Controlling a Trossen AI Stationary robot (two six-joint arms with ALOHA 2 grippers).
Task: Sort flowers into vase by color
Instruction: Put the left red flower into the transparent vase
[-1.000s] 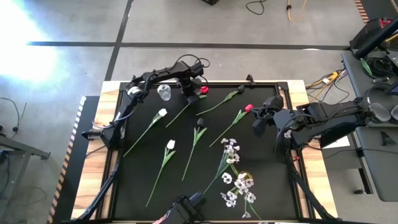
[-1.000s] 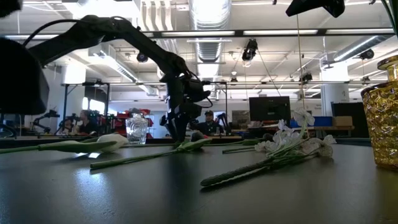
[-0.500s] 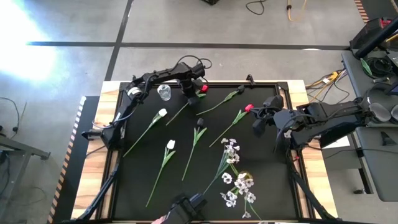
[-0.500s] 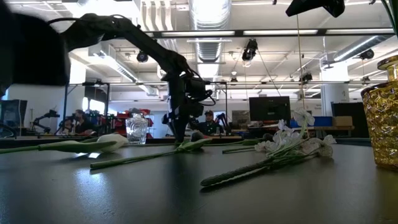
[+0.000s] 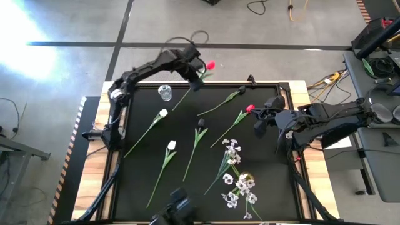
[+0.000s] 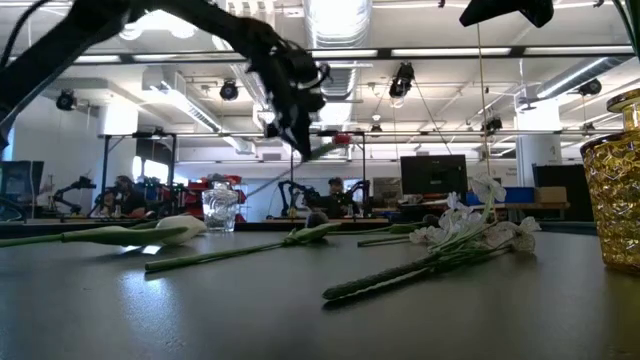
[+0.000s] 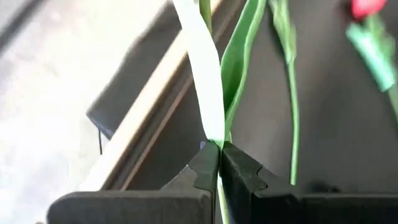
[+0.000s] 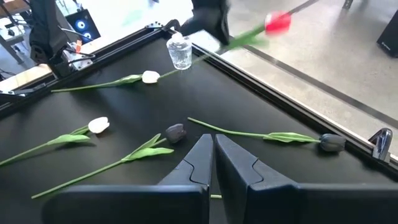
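The left fingers (image 5: 195, 76) pinch a red tulip (image 5: 211, 64) above the counter (image 5: 187, 187). The small glass vase (image 5: 165, 93) has no flowers. The right fingers (image 5: 259, 122) are closed on nothing.

No readable text, label or number anywhere.

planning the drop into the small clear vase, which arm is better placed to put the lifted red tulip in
Left. The left gripper is shut on the red tulip, held in the air near the clear vase. The right gripper waits at the table's right side, shut and empty.
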